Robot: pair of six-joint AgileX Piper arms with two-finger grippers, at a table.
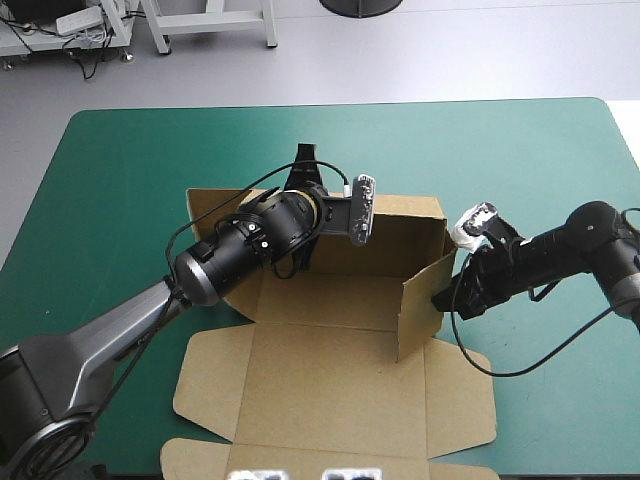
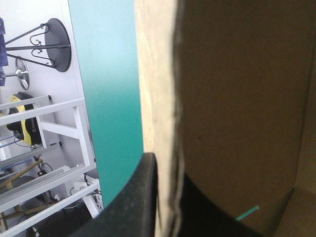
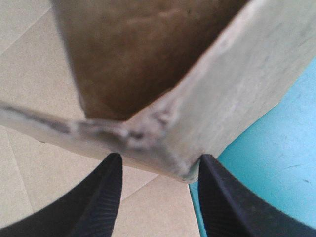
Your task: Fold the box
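Box: left fingers pinch its far wall, right fingers spread astride the right wall's corner.

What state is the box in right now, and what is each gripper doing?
box: partly folded, far wall and right wall raised, near flaps lying flat.
left gripper: shut on the box, clamping the far wall's edge.
right gripper: open, a corner of the right wall at its tips.
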